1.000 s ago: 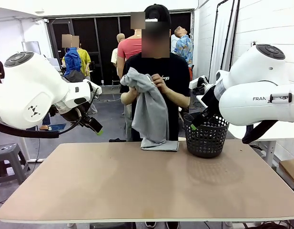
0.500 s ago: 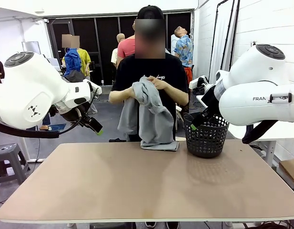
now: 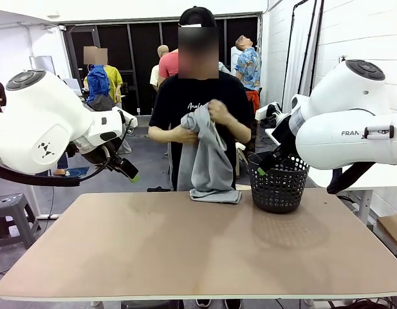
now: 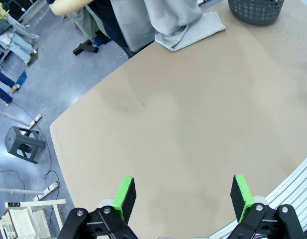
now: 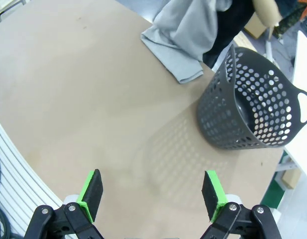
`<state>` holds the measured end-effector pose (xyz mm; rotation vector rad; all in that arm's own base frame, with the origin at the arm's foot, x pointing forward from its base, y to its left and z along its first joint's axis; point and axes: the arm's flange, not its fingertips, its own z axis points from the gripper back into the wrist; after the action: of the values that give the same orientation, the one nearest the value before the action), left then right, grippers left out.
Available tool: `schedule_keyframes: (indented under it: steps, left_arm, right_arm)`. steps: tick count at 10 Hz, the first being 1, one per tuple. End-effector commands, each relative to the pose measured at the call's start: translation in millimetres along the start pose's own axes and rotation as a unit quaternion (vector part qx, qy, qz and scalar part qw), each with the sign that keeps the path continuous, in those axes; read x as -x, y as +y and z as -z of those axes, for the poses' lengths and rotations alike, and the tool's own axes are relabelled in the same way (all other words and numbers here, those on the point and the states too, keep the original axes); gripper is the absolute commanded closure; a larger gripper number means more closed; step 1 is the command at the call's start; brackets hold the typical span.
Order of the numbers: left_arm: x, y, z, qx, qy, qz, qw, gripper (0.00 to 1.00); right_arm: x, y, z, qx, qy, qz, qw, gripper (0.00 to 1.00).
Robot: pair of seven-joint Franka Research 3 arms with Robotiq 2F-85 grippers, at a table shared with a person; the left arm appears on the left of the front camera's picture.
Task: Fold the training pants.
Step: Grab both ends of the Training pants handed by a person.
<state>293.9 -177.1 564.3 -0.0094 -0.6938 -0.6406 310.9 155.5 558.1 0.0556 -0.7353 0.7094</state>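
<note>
Now, pants (image 3: 208, 161): held up by the person (image 3: 185, 96) at the far side of the table (image 3: 185, 251), hanging from chest height down to the tabletop.
Long axis: upright, from the bunched top in the person's grip to the lower end on the table; I cannot tell which end is the waistband.
Lower end: lies flat in a small fold at the table's far edge, pointing toward the basket (image 3: 278, 187), just beside it and not touching.
Upper hand (image 3: 217, 111): grips the bunched top of the cloth.
Lower hand (image 3: 184, 135): holds the cloth at its side, a little below the other.
Basket: black mesh, upright, on the far right part of the table.
Left gripper (image 4: 183, 191): raised above the table's left side, its green pads (image 4: 124, 196) wide apart with nothing between them.
Right gripper (image 5: 152, 191): raised near the basket, jaws spread wide and empty, above bare tabletop with the basket and the folded end ahead of it.
</note>
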Motion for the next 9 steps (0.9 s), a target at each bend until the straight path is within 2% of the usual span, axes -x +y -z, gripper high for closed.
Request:
schedule_keyframes:
  steps: [1, 9]
  left_arm:
    - [0.2, 0.9, 0.4, 0.002, 0.000, 0.003, 1.000, 0.00]
    - [0.2, 0.9, 0.4, 0.002, 0.000, 0.003, 1.000, 0.00]
  right_arm:
    - [0.2, 0.1, 0.1, -0.006, -0.001, -0.001, 1.000, 0.00]
    - [0.2, 0.1, 0.1, -0.006, -0.001, -0.001, 1.000, 0.00]
